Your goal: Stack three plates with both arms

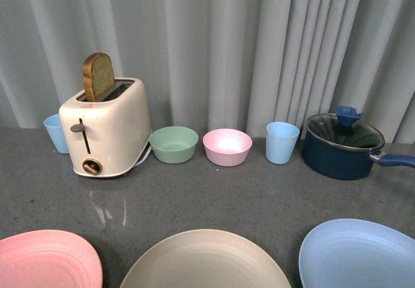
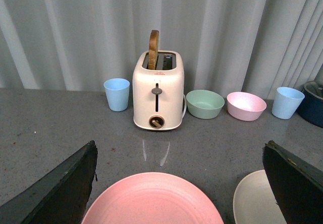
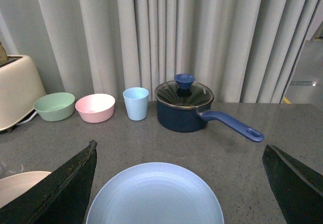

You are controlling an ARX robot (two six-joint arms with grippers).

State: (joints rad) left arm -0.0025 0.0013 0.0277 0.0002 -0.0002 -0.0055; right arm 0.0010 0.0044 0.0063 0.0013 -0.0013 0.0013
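Front: pink plate (image 1: 45, 262), beige plate (image 1: 204, 262), blue plate (image 1: 360, 252) lie apart in a row on table (image 1: 259, 191).
L wrist: left gripper (image 2: 179, 148) has jaws wide apart, pink plate between them, not touched.
R wrist: right gripper (image 3: 179, 148) has jaws wide apart too, blue plate between them, beige plate just outside one jaw.

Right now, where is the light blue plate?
Front view: the light blue plate lies near right, beside the beige plate, in front of the blue saucepan.
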